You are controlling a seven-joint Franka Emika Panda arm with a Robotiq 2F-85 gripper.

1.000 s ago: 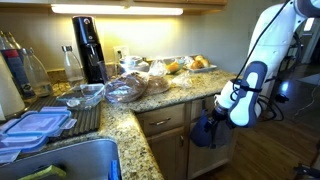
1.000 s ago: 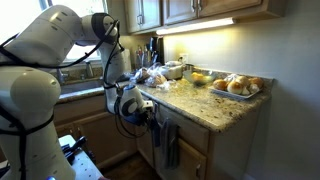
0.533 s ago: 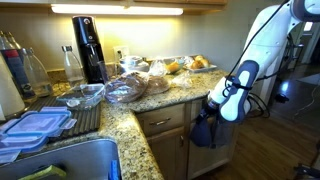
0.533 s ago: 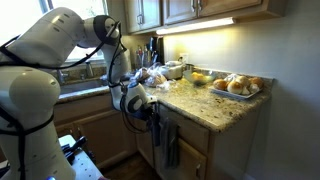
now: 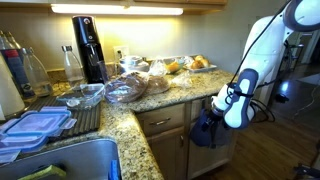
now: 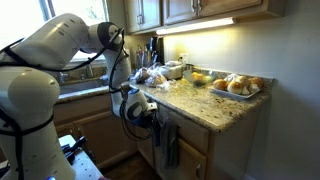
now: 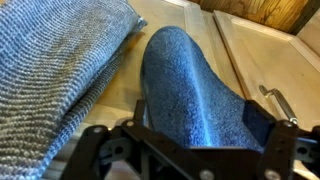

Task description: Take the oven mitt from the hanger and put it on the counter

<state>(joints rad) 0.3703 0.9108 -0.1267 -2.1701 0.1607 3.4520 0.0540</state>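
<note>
Blue padded oven mitt [image 7: 195, 90] hangs between the end effector's [image 7: 185, 138] spread-apart jaws, beside a grey towel [image 7: 60, 70].

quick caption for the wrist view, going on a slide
Wrist view: open pincer straddling the deep blue oven mitt, grey-blue towel alongside, light wooden cabinet door behind.

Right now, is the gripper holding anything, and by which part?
No: the gripper straddles the near end of the oven mitt, but its jaws are still open.
</note>
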